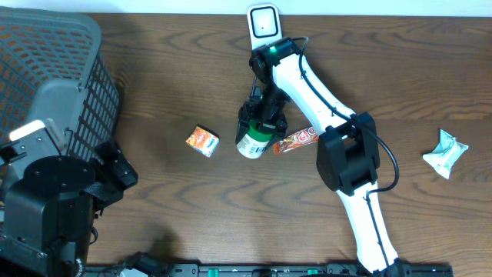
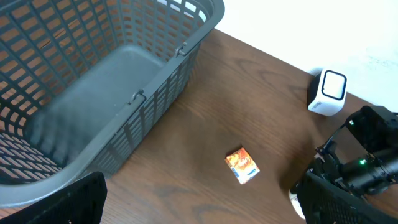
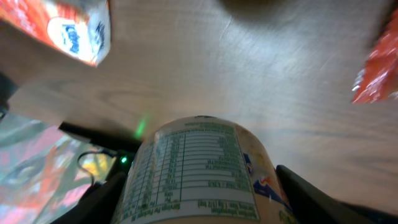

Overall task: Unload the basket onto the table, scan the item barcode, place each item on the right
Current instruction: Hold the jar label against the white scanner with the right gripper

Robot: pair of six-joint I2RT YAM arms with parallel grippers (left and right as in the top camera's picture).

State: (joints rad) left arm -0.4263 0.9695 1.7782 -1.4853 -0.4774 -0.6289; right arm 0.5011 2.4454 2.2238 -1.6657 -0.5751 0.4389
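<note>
Bottle gripped, scan pending
Your right end effector (image 1: 260,123) clamps the bottle (image 3: 193,168); turn its barcode toward the scanner (image 1: 263,21) next. Left end effector (image 2: 202,202) gapes wide, empty.

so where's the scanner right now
In the overhead view the white scanner sits at the far edge of the table, near the middle, just beyond the right gripper, whose jaws hold the bottle.

Table (image 1: 169,200): dark wood, plain grain, smooth, low sheen.
Basket (image 1: 46,54): grey plastic lattice, matt.
Bottle (image 1: 252,144): printed label, glossy.
Carton (image 1: 202,141): printed card, slight sheen.
Wrapper (image 1: 297,140): red film, shiny and creased.
Packet (image 1: 445,152): crinkled white film.
Scanner (image 1: 264,23): smooth white plastic.
Right arm (image 1: 307,85): smooth white shell, black matt joints.
</note>
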